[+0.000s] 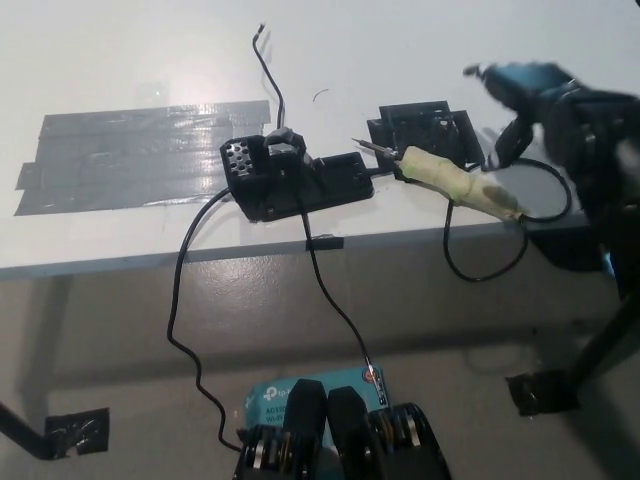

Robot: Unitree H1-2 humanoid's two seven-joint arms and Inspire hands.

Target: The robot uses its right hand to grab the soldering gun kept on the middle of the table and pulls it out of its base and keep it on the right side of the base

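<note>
Right hand (545,100) looks spread and empty, hanging at 3 o'clock. Soldering gun (455,180) lies on the table (420,50) just right of its base (295,178), so placing looks done; next, just retreat without snagging the cord.

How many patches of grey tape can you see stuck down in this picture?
1: a big grey tape patch on the table's left part. Others may be hidden.
</note>
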